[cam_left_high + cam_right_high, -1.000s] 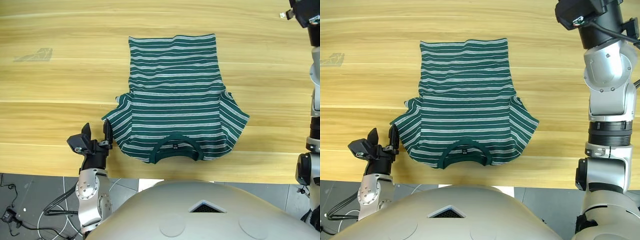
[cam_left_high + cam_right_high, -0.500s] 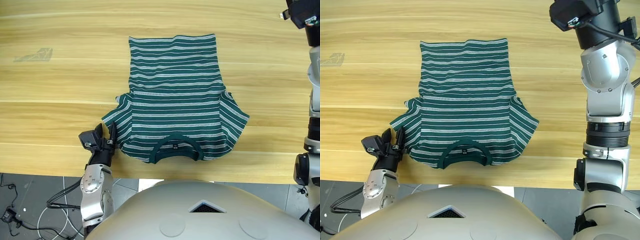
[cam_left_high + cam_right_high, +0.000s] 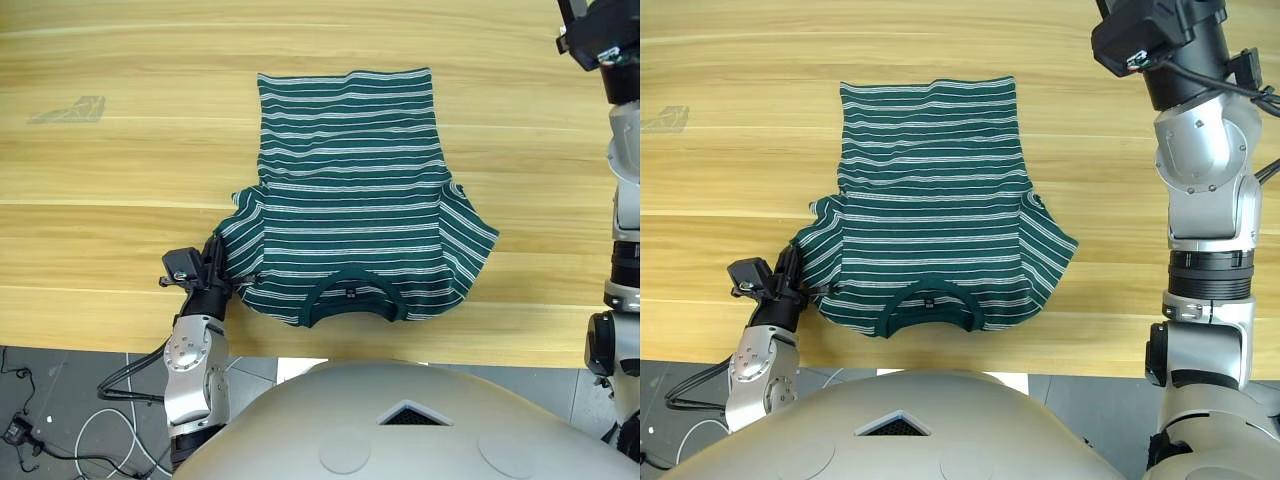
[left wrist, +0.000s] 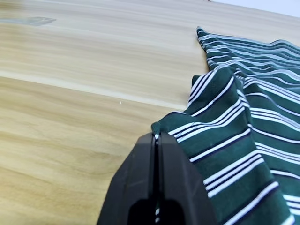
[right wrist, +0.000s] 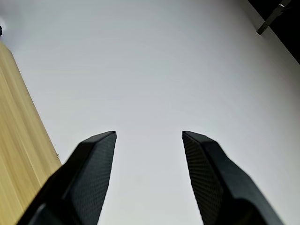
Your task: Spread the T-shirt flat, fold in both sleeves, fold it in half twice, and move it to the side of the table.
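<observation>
A dark green T-shirt (image 3: pixel 350 190) with thin white stripes lies on the wooden table (image 3: pixel 120 170), collar toward me, hem at the far side. Its left sleeve (image 3: pixel 232 235) is bunched and slightly lifted at the tip. My left gripper (image 3: pixel 213 262) is shut on the left sleeve (image 4: pixel 211 117) at its edge, near the table's front edge. My right arm (image 3: pixel 1200 160) is raised at the far right, above the table. My right gripper (image 5: pixel 149 140) is open, with nothing between its fingers, pointing at a pale surface beyond the table.
A faint grey mark (image 3: pixel 68 108) sits on the table at the far left. Bare wood stretches on both sides of the shirt. Cables (image 3: pixel 60 430) lie on the grey floor below the table's front edge.
My left gripper moved right to the left sleeve and went from open to shut on its edge, pulling the sleeve tip inward. My right arm shifted slightly.
</observation>
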